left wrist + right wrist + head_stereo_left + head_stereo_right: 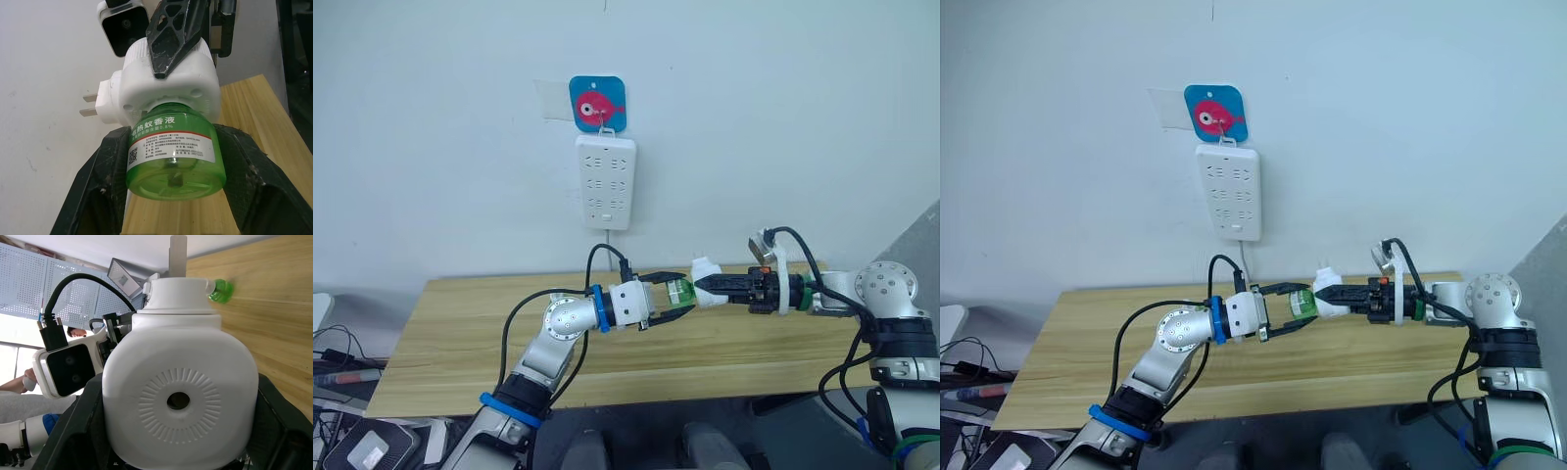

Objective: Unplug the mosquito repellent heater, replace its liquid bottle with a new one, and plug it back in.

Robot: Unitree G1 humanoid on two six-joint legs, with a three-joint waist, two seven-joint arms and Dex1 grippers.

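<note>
Heater [168, 81] (unplugged) in right tool [705, 285]

The small white rounded plastic heater [707, 281] hangs in the air above the long light wooden table [460, 338], between the two grippers. The right black two-fingered gripper [705, 285] reaches in from the right and clamps the heater's body. The small squat translucent green bottle [679, 292] sits in the heater's left end, and the left black two-fingered gripper [680, 294] comes from the left with one finger on each side of the bottle. Behind the table, on the wall, hangs the long white power strip [605, 181], with a square blue card bearing a pink fish [597, 103] just above it. A second small green bottle [219, 290] lies on the table beyond the heater.
</note>
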